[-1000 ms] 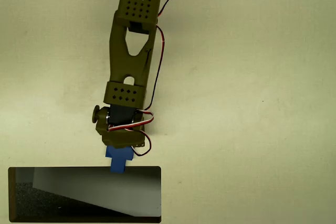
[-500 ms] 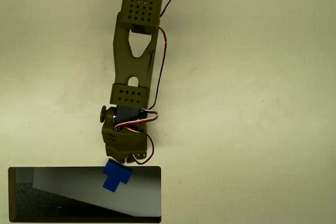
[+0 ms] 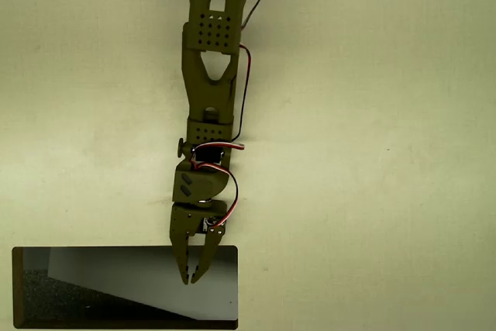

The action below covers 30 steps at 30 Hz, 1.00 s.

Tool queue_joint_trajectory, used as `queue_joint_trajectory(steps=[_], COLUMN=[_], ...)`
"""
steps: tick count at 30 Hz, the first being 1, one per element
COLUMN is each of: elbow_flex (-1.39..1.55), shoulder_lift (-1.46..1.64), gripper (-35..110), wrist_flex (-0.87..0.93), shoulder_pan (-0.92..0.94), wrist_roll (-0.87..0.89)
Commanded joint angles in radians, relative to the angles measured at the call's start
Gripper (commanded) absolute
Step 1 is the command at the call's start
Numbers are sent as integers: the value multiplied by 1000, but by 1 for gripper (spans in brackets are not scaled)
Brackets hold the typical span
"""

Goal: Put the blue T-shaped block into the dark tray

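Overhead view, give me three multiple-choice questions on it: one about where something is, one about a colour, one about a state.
1. Where are the gripper's fingertips?
A. over the dark tray
B. off at the table's right side
C. beside the arm's base

2. What colour is the arm?
A. bright orange
B. olive green
C. white

3. How do the fingers stand?
A. clamped on a red ball
B. spread wide apart
C. tips close together, pointing at the picture's bottom edge

Answers:
1 A, the tips are well inside the tray's outline.
2 B, every link is olive green.
3 C, the two fingers narrow to a near point over the pale grey patch.
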Motion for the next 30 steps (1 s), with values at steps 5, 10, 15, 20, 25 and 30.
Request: queue_joint_trajectory(steps=[5, 10, 15, 20, 25, 30], elbow_flex=[-72, -115, -156, -150, -150, -150], shoulder_lift=[-58, -101, -143, -143, -143, -143], gripper=[0, 0, 0, 0, 3, 3], wrist_flex=[-112, -127, -193, -198, -209, -193], shoulder_pan=[-60, -78, -75, -71, -63, -72], wrist_roll=[-37, -71, -26, -55, 21, -80])
